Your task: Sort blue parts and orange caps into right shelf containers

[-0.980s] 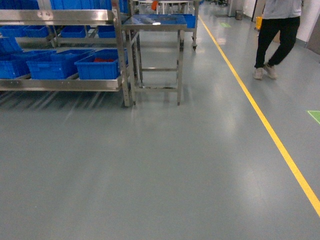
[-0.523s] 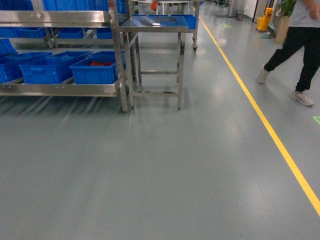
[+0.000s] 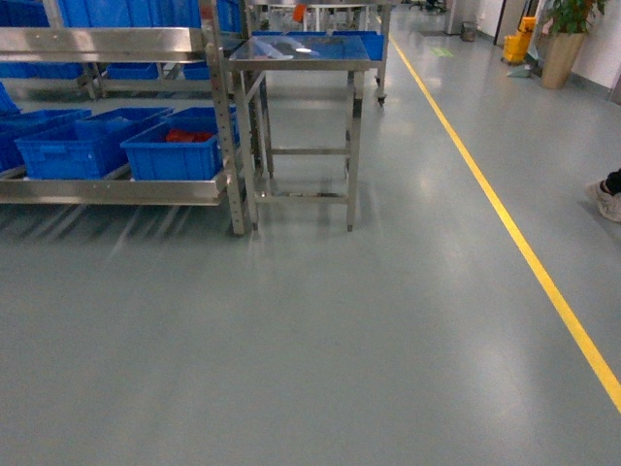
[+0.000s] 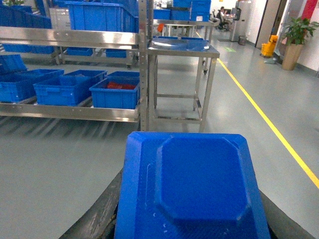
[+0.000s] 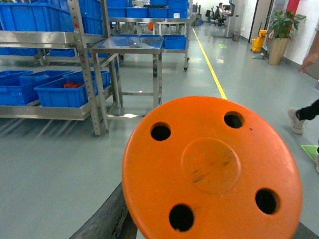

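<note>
In the left wrist view a blue part [image 4: 192,184], a flat moulded plate with a raised octagonal middle, fills the lower frame. My left gripper [image 4: 189,226] is shut on it, and dark fingers show at both sides. In the right wrist view my right gripper [image 5: 209,230] is shut on a round orange cap [image 5: 212,172] with several holes. The right shelf containers are bright-blue crates [image 3: 175,148] on the low steel shelf [image 3: 116,189] at the left, far ahead of both grippers. The end crate [image 4: 115,92] holds red pieces. Neither gripper shows in the head view.
A steel table [image 3: 301,53] stands right of the shelf post [image 3: 221,116]. More blue crates [image 4: 102,15] sit on the upper shelf. A yellow floor line [image 3: 524,252] runs along the right. A person's shoe [image 3: 609,199] is at the right edge, and a potted plant [image 3: 566,44] stands far back.
In the head view the shelf and table have come nearer and shifted slightly left. The walking person has gone off to the right, leaving only a shoe in view.
</note>
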